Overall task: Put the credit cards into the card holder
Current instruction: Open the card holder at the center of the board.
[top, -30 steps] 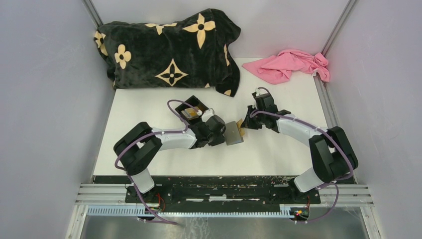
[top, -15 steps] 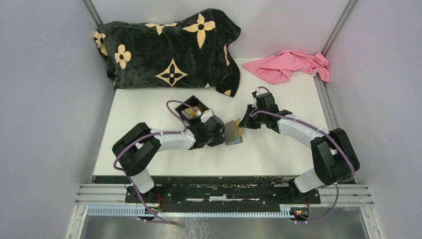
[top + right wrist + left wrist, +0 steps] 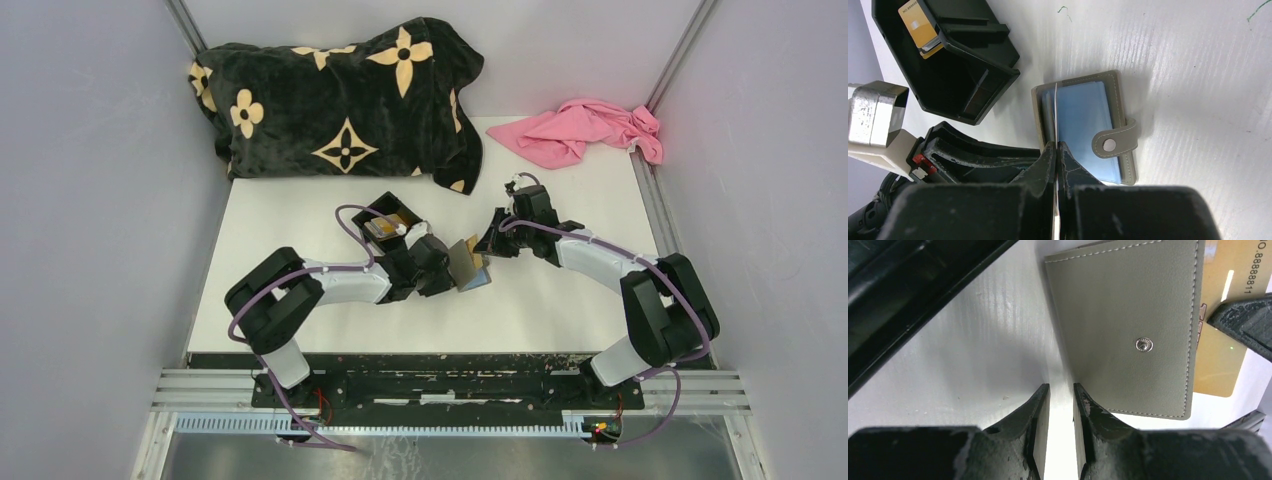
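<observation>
The card holder (image 3: pixel 464 263) is a grey wallet lying mid-table, its blue inside (image 3: pixel 1083 117) showing and its clasp tab (image 3: pixel 1113 142) hanging right. Its studded cover (image 3: pixel 1128 325) stands tilted up against my left gripper's right finger (image 3: pixel 1085 412). My left gripper (image 3: pixel 1061 387) (image 3: pixel 445 268) is open by a narrow gap with only white table between its fingers. My right gripper (image 3: pixel 1056 145) (image 3: pixel 487 243) is shut on a gold credit card (image 3: pixel 1223 315), seen edge-on (image 3: pixel 1055 107) at the wallet's fold. Another gold credit card (image 3: pixel 918 25) stands in the black box (image 3: pixel 963 65).
The black box (image 3: pixel 385 215) sits just behind my left gripper. A black blanket with tan flowers (image 3: pixel 340 95) fills the back left. A pink cloth (image 3: pixel 590 130) lies at the back right. Grey walls close both sides.
The wallet's cover has tipped up further, so its blue inside now shows. My right gripper has edged left with the gold card, closer to the wallet's fold.
</observation>
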{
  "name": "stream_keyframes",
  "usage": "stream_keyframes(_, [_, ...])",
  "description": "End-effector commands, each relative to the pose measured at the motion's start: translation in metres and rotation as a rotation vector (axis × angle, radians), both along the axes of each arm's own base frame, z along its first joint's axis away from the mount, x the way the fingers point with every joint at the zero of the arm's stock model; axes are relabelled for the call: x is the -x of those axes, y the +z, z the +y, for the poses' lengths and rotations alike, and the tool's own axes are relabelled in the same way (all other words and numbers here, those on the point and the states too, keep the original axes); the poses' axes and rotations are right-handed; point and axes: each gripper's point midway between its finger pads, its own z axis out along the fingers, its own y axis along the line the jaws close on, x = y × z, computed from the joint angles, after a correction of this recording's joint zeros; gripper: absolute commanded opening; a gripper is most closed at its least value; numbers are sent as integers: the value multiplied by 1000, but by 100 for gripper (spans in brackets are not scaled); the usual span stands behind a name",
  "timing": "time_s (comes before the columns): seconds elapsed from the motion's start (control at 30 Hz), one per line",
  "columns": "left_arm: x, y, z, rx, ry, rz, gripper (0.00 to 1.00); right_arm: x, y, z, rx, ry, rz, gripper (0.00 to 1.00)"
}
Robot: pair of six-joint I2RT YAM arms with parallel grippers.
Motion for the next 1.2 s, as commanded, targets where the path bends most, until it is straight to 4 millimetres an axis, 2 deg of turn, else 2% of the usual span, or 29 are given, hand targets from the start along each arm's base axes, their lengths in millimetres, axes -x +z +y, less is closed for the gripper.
stream_keyframes(0.0, [15,-17,2,-30,-86,24,31,-8,14,10,-50,12,-48,1])
stream_keyframes(0.4, [14,-30,-14,-21,-171,29,31,-3,21,16,-48,64,-63,1])
stream_keyframes(0.5, [16,-34,-12,-32,-169,45,32,0,19,18,-42,85,-62,1])
stream_keyframes(0.93, [47,-36,49,-89,2,101,32,17,9,31,45,182,-101,1])
stream_keyframes(1.17, [67,-42,74,-129,47,131,32,23,14,44,85,218,-152,1])
